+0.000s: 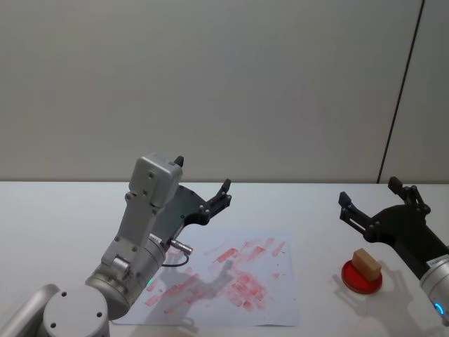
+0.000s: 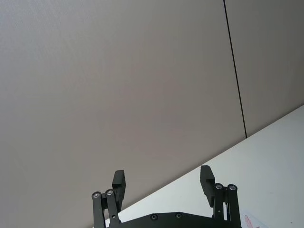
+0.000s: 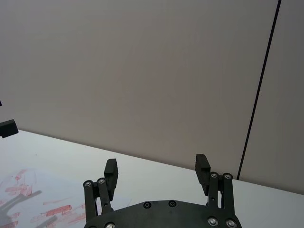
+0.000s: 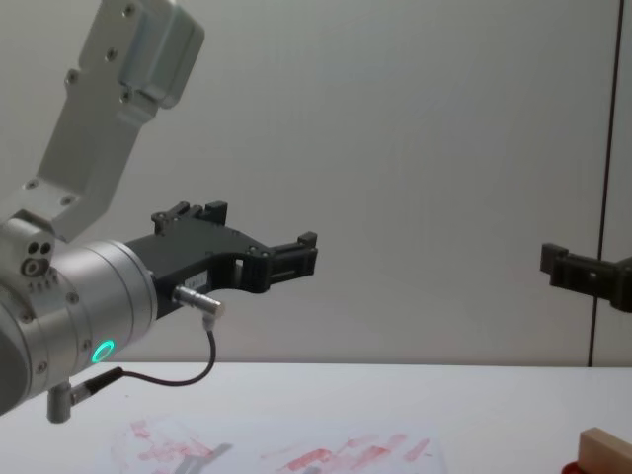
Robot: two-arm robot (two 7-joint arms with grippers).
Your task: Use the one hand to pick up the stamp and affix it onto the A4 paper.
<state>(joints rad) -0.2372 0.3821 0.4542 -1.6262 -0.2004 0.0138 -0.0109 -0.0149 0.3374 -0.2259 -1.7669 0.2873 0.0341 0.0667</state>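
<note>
Hovering above the counter (image 1: 63,210), my left hand (image 1: 203,175) has its two black fingers spread wide with nothing between them. Beneath it and a little toward me lies the A4 paper (image 1: 280,298), flat on the counter and smeared with red prints. Well off to this hand's right, past the paper's edge, the stamp (image 1: 366,264) sits on a round red pad (image 1: 350,278), clear of the sheet. My right hand (image 1: 370,191) is raised above and just beyond the stamp, its fingers likewise wide apart and empty, touching neither stamp nor pad.
</note>
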